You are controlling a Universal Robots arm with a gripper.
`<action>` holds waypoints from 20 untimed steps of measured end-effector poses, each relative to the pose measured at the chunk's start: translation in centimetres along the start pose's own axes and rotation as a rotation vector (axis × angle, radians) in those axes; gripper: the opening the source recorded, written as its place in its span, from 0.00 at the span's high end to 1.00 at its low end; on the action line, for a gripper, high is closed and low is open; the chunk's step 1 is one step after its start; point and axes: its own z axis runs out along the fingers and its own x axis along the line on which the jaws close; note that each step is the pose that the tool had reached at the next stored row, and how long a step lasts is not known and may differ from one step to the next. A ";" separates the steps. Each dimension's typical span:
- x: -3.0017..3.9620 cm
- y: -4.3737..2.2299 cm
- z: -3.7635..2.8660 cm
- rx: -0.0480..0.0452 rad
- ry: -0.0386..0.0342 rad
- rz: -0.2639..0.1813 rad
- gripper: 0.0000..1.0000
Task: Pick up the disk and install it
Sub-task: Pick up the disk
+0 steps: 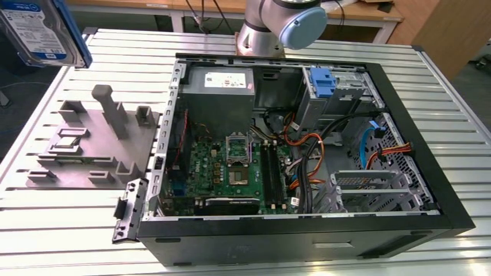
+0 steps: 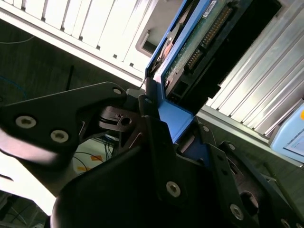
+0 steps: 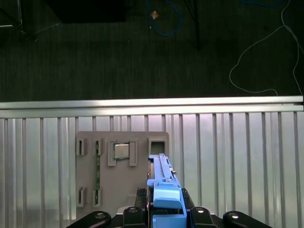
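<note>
As the gripper [image 3: 166, 217] is clamped on the blue carrier of the disk [image 1: 42, 29], the disk is held in the air, clear of the tabletop [image 1: 69, 224], at the exterior view's far left. A grey fixture [image 1: 92, 149] is seen below it, and an open computer case [image 1: 454, 195] well apart at the exterior view's right.

disk [image 1: 37, 30]: blue frame, blue/white label; table [image 1: 77, 225]: silver ribs; PC case [image 1: 307, 237] blk.
</note>
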 end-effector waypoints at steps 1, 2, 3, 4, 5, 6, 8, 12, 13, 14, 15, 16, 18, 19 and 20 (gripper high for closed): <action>-0.01 0.00 -0.16 0.0000 0.0000 0.000 0.63; -0.02 0.00 -0.41 0.0000 0.0000 0.000 0.63; -0.03 0.00 -0.72 0.0000 0.0000 0.000 0.63; -0.04 0.01 -1.04 0.0000 0.0000 0.000 0.63; -0.06 0.01 -1.37 0.0002 -0.0001 0.000 0.63; -0.07 0.02 -1.73 0.0000 0.0000 0.000 0.63; -0.10 0.03 -2.39 0.0001 -0.0001 0.000 0.63; -0.15 0.04 -3.45 -0.0001 0.0001 0.000 0.63; -0.15 0.04 -3.64 0.0000 0.0000 0.000 0.63; -0.16 0.04 -3.80 0.0000 0.0000 0.000 0.63; -0.17 0.04 -3.91 0.0000 0.0000 0.000 0.63; -0.15 0.04 -3.94 -0.0002 0.0001 0.000 0.63; 0.05 0.03 -3.94 0.0001 0.0000 0.000 0.63; 0.25 0.02 -3.96 -0.0001 0.0001 0.000 0.63; 0.54 0.01 -3.97 0.0000 0.0000 0.000 0.63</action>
